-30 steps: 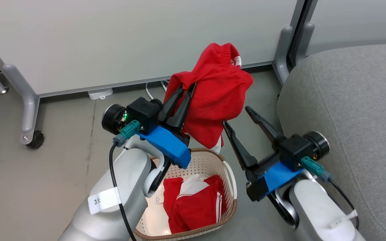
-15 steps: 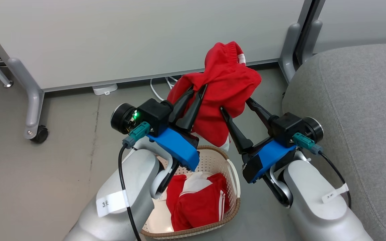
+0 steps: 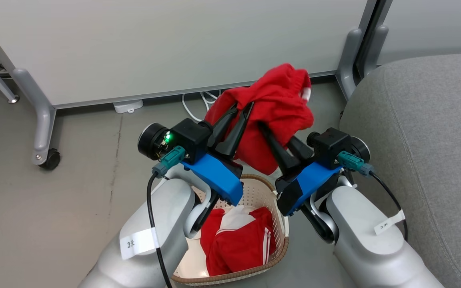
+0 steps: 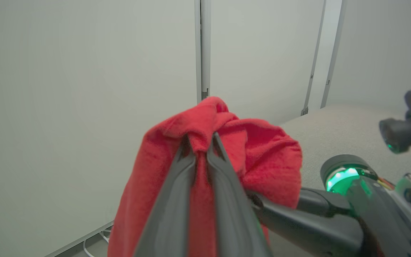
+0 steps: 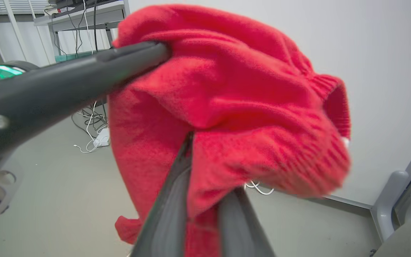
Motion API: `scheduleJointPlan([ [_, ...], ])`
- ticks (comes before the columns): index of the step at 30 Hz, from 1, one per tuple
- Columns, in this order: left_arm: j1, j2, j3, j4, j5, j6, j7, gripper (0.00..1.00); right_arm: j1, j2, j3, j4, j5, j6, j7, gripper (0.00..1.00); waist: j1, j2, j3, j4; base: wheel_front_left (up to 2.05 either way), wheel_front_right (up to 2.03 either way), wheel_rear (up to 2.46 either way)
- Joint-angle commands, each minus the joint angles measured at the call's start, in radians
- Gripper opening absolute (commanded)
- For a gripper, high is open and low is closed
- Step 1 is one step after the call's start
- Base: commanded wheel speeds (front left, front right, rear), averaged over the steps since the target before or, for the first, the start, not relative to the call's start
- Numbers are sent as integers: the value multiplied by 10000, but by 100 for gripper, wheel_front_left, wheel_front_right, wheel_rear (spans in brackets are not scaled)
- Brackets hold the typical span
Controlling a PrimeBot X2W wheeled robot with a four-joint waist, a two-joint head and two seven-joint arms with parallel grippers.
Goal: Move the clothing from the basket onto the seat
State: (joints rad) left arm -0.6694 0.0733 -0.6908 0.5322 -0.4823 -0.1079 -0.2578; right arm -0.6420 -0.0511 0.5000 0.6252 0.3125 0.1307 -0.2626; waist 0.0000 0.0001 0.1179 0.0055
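Note:
A red piece of clothing (image 3: pixel 278 100) hangs in the air above the basket (image 3: pixel 273 259). My left gripper (image 3: pixel 242 106) is shut on its left fold, and the pinch shows in the left wrist view (image 4: pixel 200 139). My right gripper (image 3: pixel 274 134) has its fingers closed into the lower right of the same clothing (image 5: pixel 234 89), with fabric bunched between them (image 5: pixel 211 171). A second red and white garment (image 3: pixel 238 244) lies in the cream basket. The grey seat (image 3: pixel 426 120) is at the right, close beside my right arm.
A pale partition panel (image 3: pixel 174 44) stands behind the held clothing on grey legs, one with a caster (image 3: pixel 50 158). A white power strip (image 3: pixel 128 106) and loose cables (image 3: pixel 198 104) lie on the floor at its base. Grey floor spreads to the left.
My right gripper has moved in toward the hanging garment and its wide-open fingers have closed on the fabric. The garment's top has slumped lower. The left grip is unchanged.

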Motion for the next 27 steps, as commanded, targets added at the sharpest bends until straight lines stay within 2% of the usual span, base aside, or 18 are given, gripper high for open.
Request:
scheduleJointPlan([
  [1, -63, 7, 12, 10, -32, -7, -40, 0, -76, 5, 30, -60, 103, 1, -35, 0, 0, -1, -10, 1, 0, 0, 0],
  [13, 50, 82, 0, 114, -75, 30, -61, 0, 137, 8, 136, -260, 167, 1, -35, 0, 0, -1, -111, -84, 0, 0, 0],
  [14, 27, 111, -40, 141, -2, 81, -39, 70, 170, 8, 102, -330, 169, 1, -36, 0, 0, -1, -113, -87, 0, 0, 0],
  [15, 13, 117, -54, 151, 23, 99, -39, 100, 214, 8, 90, -370, 161, 1, -35, 0, 0, -1, -112, -92, 0, 0, 0],
  [27, -102, 280, -134, 36, 202, 258, -60, 100, 494, -54, -414, -734, -29, 1, -36, 0, 0, -1, 83, -197, 0, 0, 0],
])
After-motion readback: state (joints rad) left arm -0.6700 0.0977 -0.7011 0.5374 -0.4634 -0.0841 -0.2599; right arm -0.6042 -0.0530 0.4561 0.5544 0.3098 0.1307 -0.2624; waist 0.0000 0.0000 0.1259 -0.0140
